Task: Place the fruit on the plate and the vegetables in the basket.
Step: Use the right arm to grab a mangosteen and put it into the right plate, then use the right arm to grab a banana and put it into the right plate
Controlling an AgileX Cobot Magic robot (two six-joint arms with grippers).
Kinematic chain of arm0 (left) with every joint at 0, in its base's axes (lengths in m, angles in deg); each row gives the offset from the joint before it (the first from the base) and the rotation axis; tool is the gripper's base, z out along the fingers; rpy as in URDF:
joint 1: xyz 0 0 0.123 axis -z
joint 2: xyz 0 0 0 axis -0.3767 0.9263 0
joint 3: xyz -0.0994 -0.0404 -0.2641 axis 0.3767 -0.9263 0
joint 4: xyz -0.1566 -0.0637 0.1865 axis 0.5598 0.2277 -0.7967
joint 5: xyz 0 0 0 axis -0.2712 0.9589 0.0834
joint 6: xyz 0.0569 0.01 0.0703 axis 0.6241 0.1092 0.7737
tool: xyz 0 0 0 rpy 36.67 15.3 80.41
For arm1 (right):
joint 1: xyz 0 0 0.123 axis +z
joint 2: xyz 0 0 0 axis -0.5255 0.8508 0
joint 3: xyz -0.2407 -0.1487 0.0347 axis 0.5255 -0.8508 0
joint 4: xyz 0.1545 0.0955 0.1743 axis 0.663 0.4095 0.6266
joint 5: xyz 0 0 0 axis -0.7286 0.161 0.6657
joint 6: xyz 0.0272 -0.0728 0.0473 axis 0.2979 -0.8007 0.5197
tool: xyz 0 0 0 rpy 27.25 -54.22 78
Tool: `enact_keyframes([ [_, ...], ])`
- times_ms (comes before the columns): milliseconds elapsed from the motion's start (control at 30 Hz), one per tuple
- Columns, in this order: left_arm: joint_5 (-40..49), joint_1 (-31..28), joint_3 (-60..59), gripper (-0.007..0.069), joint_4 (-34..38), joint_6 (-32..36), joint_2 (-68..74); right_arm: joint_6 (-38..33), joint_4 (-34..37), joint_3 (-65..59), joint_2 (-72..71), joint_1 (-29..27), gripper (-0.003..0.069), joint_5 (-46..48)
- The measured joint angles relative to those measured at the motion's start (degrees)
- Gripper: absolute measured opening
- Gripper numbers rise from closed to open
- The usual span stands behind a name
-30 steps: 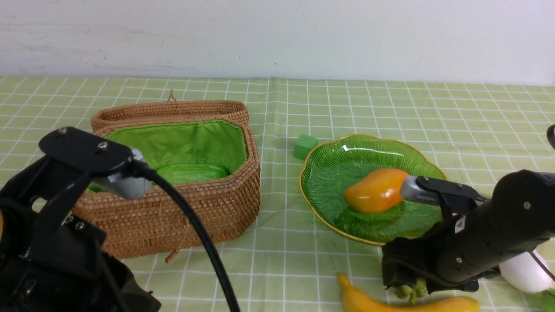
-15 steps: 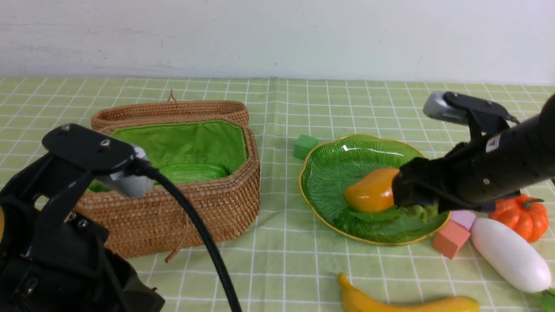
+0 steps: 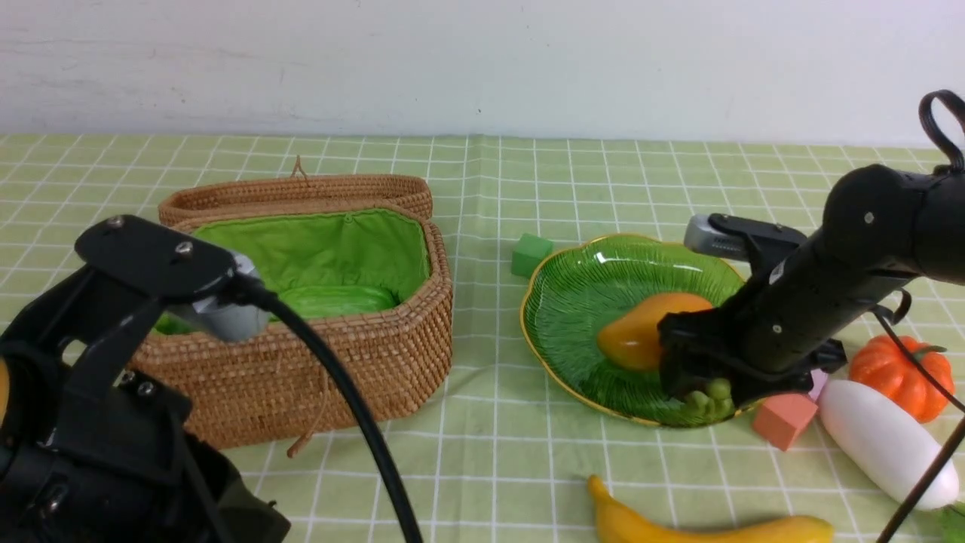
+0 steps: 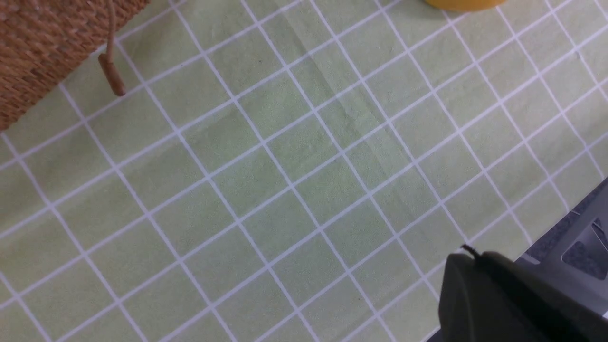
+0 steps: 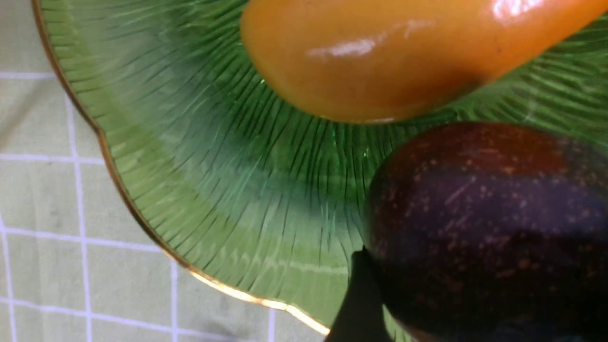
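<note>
Tablecloth (image 4: 285, 190): pale green, ruled with a white grid; a faint crease is seen across it.
Basket (image 4: 42, 42): only one woven brown corner is shown.
Toggle (image 4: 111, 78): hung on a cord just beside the basket.
Banana (image 4: 458, 4): only a yellow sliver is shown, well apart from the basket.
Dark housing (image 4: 498, 304): seen close up in one corner.

Glossy, translucent green glass plate (image 3: 573, 302), ribbed, with a shiny gold rim. Smooth, glossy mango (image 3: 633, 335), plastic-looking. Purple fruit (image 5: 489, 228) with duller, finely speckled skin. Rough woven rattan basket (image 3: 339, 369) with soft green cloth lining (image 3: 317, 249). Matt, lightly creased tablecloth (image 4: 285, 190).
</note>
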Motion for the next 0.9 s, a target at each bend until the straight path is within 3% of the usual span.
enact_keyframes([
  [167,0.19,0.00,0.00,-0.0008,0.29,0.10,0.00,-1.54,0.44,0.00,-3.81,0.00,0.0671,0.35],
  [433,0.63,0.00,0.00,-0.0003,0.34,1.04,0.00,-5.01,-3.80,0.06,-11.68,0.00,0.0637,3.37],
  [467,1.08,0.00,0.00,-0.0002,0.34,1.31,0.00,-10.55,-4.13,0.06,-13.07,0.12,0.0617,6.02],
  [500,1.08,0.00,0.00,-0.0002,0.34,1.31,0.00,-10.55,-4.14,0.06,-13.26,0.18,0.0617,6.02],
  [567,1.75,0.00,0.00,-0.0001,0.34,1.60,0.00,-23.54,-4.12,0.06,-15.17,1.42,0.0578,12.25],
  [600,1.91,0.00,0.00,-0.0001,0.34,1.72,0.00,-24.73,-3.80,0.01,-15.46,1.81,0.0571,13.26],
  [633,2.09,0.00,0.00,0.0001,0.29,2.22,0.00,-34.55,-2.39,-0.46,-16.27,3.59,0.0545,16.18],
  [667,2.09,0.00,0.00,0.0001,0.29,2.50,0.00,-36.96,-1.89,-0.71,-16.42,4.50,0.0539,16.60],
  [700,2.15,0.00,0.00,0.0004,0.22,3.05,0.00,-46.72,0.47,-2.62,-16.58,7.22,0.0516,17.48],
  [767,2.15,0.00,0.00,0.0006,0.18,3.57,0.00,-54.25,2.90,-5.92,-16.41,10.67,0.0493,17.33],
  [900,2.28,0.00,0.00,0.0008,0.18,4.03,0.00,-58.85,3.69,-11.73,-15.33,14.36,0.0480,14.44],
])
